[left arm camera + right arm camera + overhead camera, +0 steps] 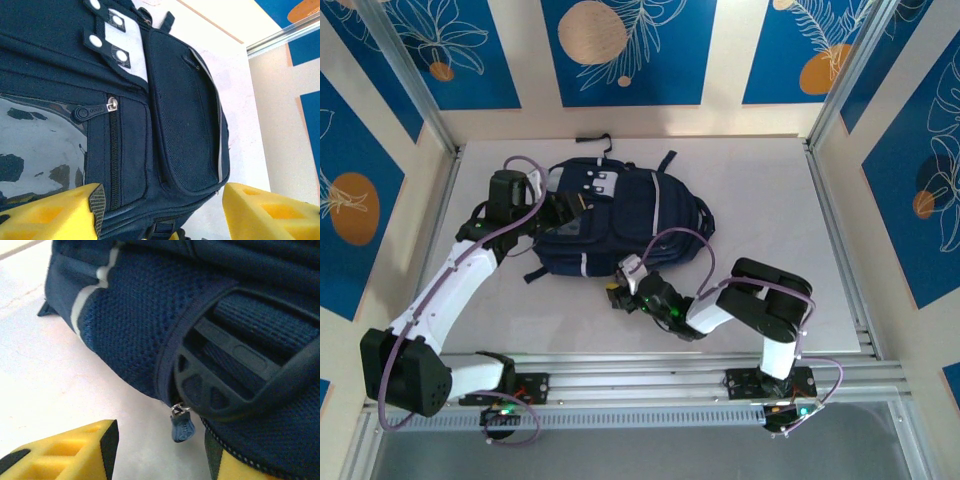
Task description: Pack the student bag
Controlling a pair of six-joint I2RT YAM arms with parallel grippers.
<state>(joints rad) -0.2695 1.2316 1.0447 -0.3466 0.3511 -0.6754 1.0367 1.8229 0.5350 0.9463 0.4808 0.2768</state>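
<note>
getting the bag open looks like the step in hand. the student bag lies flat on the white table, front face up, zips closed as far as i can see.

at the bag's left side sits the left gripper. its yellow fingers are spread wide over the bag's front face, by the front pocket. the dark pad of one finger looks close against the fabric beside the pocket zip. whether it presses or just hovers, i can't tell. nothing is pinched. up the bag from there are the silver front zip pull, a clear window panel and the long side pocket.

now the bag's near edge, the one facing the arm bases. the right gripper is low by the table with its fingers apart. a small blue zipper pull dangles between them, under the mesh panel and next to a black plastic buckle. one finger stands clear on the table side of the pull. the other is tucked under the bag's bulge and seems to touch the fabric. the pull itself isn't gripped yet.

my read is that the right arm is lined up for that pull. next it needs a small, accurate pinch on a tab that hangs loose and may swing away. then it has to draw the tab along the zip line around the bag's curve. the left gripper will likely have to pin the bag down, or the whole thing will slide along with the tug.
</note>
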